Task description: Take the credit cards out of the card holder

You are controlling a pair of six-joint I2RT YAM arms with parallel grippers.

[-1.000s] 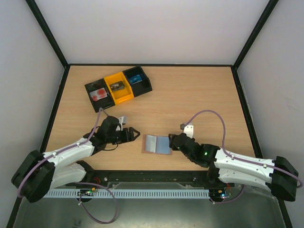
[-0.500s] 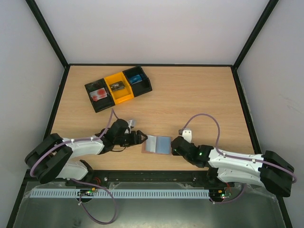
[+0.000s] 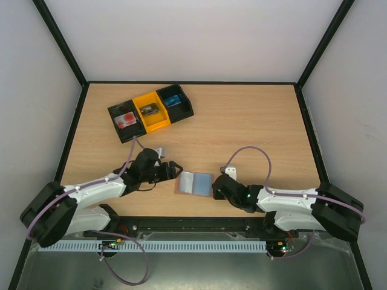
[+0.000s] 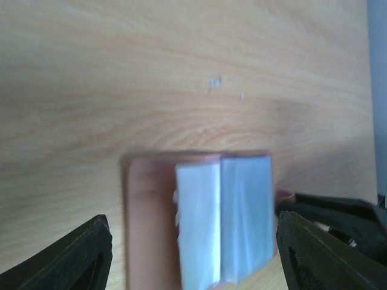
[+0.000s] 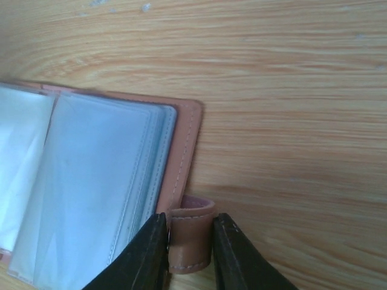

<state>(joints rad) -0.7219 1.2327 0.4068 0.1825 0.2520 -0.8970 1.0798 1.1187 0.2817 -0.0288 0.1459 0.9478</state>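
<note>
Displacement of card holder (image 3: 195, 183) over the last half second: a small shift to the left in the overhead view. Still open and flat on the table (image 3: 254, 121), at lower centre of that view, pale sleeves (image 5: 91, 181) facing up.

Right fingers (image 5: 148, 254): clamped on the brown closure tab (image 5: 190, 238) at the holder's right edge. Carried leftward together with the holder, so probably dragging the holder, not merely steadying it.

Left fingers (image 4: 78, 257): spread wide apart, holding nothing. Drawn back slightly toward the upper left after closing in on the holder's left edge half a second ago. Now just beside that edge, at its upper end in the overhead view. In the left wrist view, holder centred ahead between the two fingertips.

No card lying beside the holder. None identifiable through the translucent sleeves either.

Judged state of task: holder opened and held by the tab, extraction not yet begun. Judged purpose of the shift: lining up the sleeve openings with the left fingers. Next, probably: advance left fingers onto a card edge with the tab kept clamped.
</note>
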